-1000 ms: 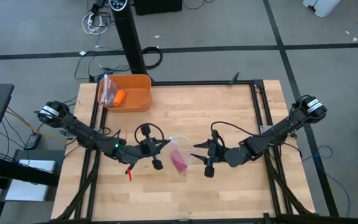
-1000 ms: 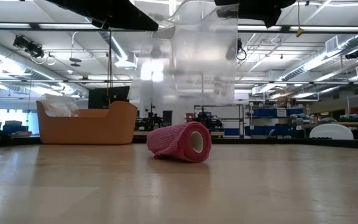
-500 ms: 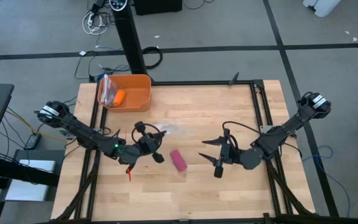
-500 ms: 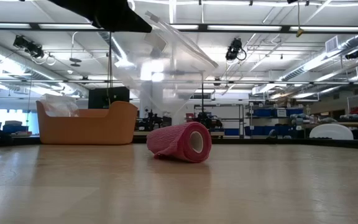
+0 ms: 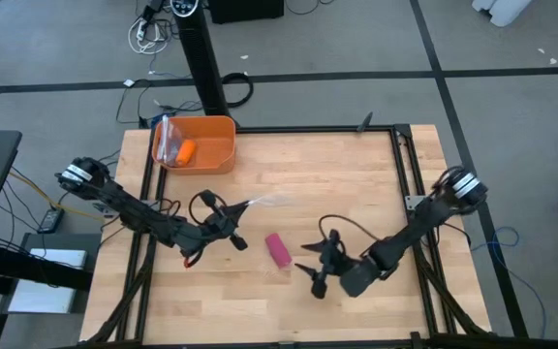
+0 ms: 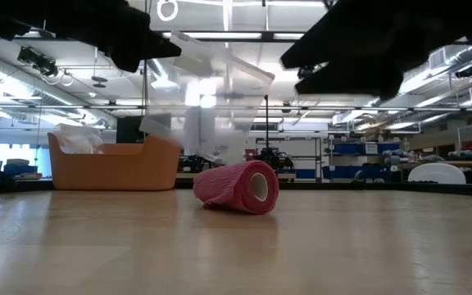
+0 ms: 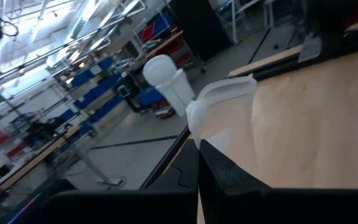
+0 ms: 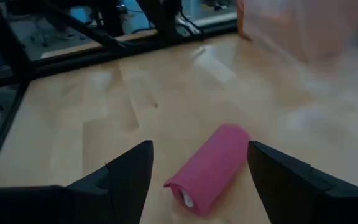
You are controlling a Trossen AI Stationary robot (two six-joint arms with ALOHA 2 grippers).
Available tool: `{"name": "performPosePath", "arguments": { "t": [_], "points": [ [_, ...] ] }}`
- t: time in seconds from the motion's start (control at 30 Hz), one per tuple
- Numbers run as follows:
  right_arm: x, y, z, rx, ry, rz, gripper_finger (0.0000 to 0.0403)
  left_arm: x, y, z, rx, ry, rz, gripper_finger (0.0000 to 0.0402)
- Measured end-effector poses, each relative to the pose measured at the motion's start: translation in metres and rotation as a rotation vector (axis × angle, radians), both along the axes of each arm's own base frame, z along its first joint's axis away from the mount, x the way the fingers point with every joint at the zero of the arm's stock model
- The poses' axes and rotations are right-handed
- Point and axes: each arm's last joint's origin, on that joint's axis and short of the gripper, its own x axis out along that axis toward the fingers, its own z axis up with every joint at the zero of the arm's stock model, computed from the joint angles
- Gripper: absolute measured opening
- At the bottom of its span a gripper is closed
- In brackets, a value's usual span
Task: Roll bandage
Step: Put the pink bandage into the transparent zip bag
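Observation:
The bandage (image 5: 277,249) is a small magenta-pink roll lying on its side on the wooden table; it also shows in the low view (image 6: 238,187) and the right wrist view (image 8: 210,168). My left gripper (image 5: 231,221) is left of the roll, shut on a clear crinkly plastic bag (image 5: 264,202) that it holds up in the air (image 6: 211,106). My right gripper (image 5: 311,269) is open and empty just right of the roll, toward the near edge, its fingers (image 8: 126,174) pointing at the roll from either side. My left gripper pinches the clear bag by one edge (image 7: 211,124) between its shut fingers. The bag is lifted clear of the table and stretches from the fingers toward the table's right, above and beyond the roll. The exact spot of contact is hidden by the gripper's own fingers.
An orange bin (image 5: 201,145) stands at the table's far left with a small orange object (image 5: 186,150) and clear plastic inside. A dark frame runs along the table's edges. Bare wood lies around the roll.
My right gripper has let go of the clear bag, opened, and gone toward the near edge, now facing the roll. My left gripper has drawn the bag toward the table's left, off from above the roll. The roll has stayed put.

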Motion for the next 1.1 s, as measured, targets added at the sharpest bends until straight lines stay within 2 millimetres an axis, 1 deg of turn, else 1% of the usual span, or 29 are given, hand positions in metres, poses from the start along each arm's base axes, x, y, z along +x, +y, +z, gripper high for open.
{"name": "performPosePath", "arguments": {
  "t": [0.17, 0.33, 0.53, 0.63, 0.73, 0.8, 0.87, 0.93, 1.03, 1.07, 1.1],
  "points": [
    [0.028, 0.008, -0.027, 0.011, 0.029, -0.056, 0.0284, -0.001, 0.001, -0.003, 0.015, 0.030, 0.018, 0.0000],
    [0.052, 0.007, -0.042, 0.010, 0.055, -0.134, 0.0286, -0.001, 0.001, -0.004, 0.016, 0.034, 0.029, 0.0000],
    [0.068, 0.008, -0.057, 0.032, 0.122, -0.184, 0.0286, -0.001, 0.001, -0.004, 0.016, 0.034, 0.029, 0.0000],
    [0.071, 0.006, -0.067, 0.036, 0.178, -0.203, 0.0285, -0.001, 0.001, -0.004, 0.013, 0.032, 0.029, 0.0000],
    [0.075, 0.004, -0.076, 0.056, 0.202, -0.230, 0.0275, -0.001, 0.000, -0.004, 0.011, 0.030, 0.029, 0.0000],
    [0.075, 0.001, -0.077, 0.064, 0.210, -0.240, 0.0258, -0.001, 0.000, -0.004, 0.011, 0.030, 0.027, 0.0000],
    [0.075, 0.001, -0.077, 0.056, 0.206, -0.251, 0.0226, -0.001, 0.000, -0.004, 0.011, 0.030, 0.024, 0.0000],
    [0.074, 0.001, -0.075, 0.029, 0.205, -0.258, 0.0177, -0.001, -0.001, -0.004, 0.012, 0.031, 0.023, 0.0000],
    [0.072, 0.004, -0.071, -0.002, 0.209, -0.239, 0.0084, -0.001, -0.001, -0.004, 0.013, 0.033, 0.021, 0.0000],
    [0.071, 0.006, -0.070, -0.019, 0.215, -0.229, 0.0058, -0.002, -0.001, -0.004, 0.013, 0.033, 0.020, 0.0000],
    [0.070, 0.008, -0.067, -0.032, 0.219, -0.216, 0.0053, -0.002, -0.001, -0.004, 0.014, 0.034, 0.021, 0.0000]
  ]
}}
